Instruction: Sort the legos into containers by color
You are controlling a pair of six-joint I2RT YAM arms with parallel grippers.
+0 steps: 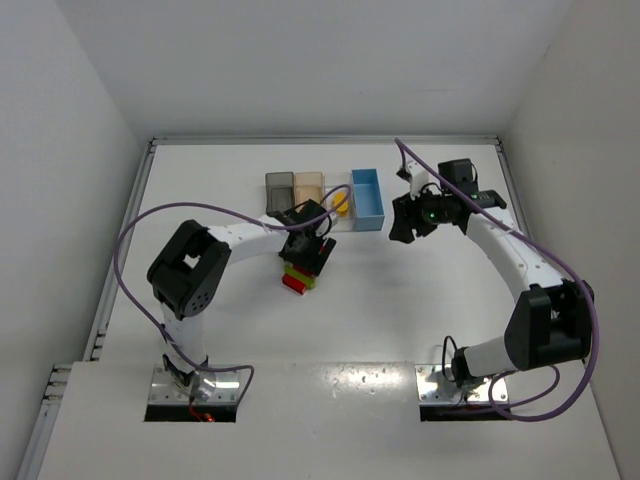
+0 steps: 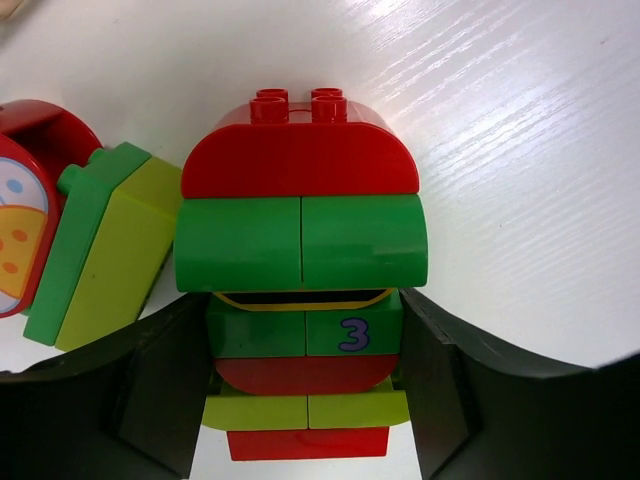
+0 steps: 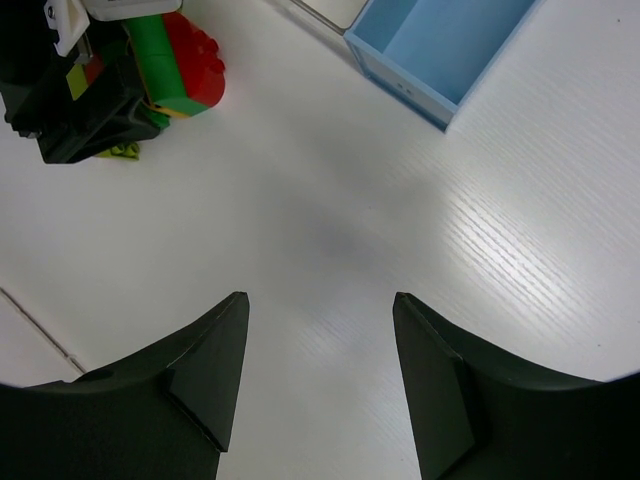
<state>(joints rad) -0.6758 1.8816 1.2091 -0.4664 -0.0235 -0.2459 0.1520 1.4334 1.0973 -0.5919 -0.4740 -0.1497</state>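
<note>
Jaws of the left gripper (image 2: 303, 320) are flanking the lower bricks of a stack of legos (image 2: 300, 230) lying on the table (image 1: 400, 320), on the near side of the bins. Their pads are sitting at its sides, but I cannot tell whether they are pressing yet. Jaws of the right gripper (image 3: 320, 300) are standing apart over bare table, holding nothing, near the blue bin (image 3: 440, 45).

The biggest risk is that the stack is mixing red, dark green, lime and a yellow sliver. Carried whole, it is likely heading into one bin mis-sorted. The dark grey bin (image 1: 279, 185), tan bin (image 1: 309, 187) and clear bin (image 1: 342, 205) are waiting behind. Next, the hold is taking only one end, so the far bricks could snap off. Lesser still, the lime-and-green brick (image 2: 105, 250) just beside the left finger could get shoved.

Only a purple numeral (image 2: 352, 333), "3", is reading clearly. No brand is showing.
</note>
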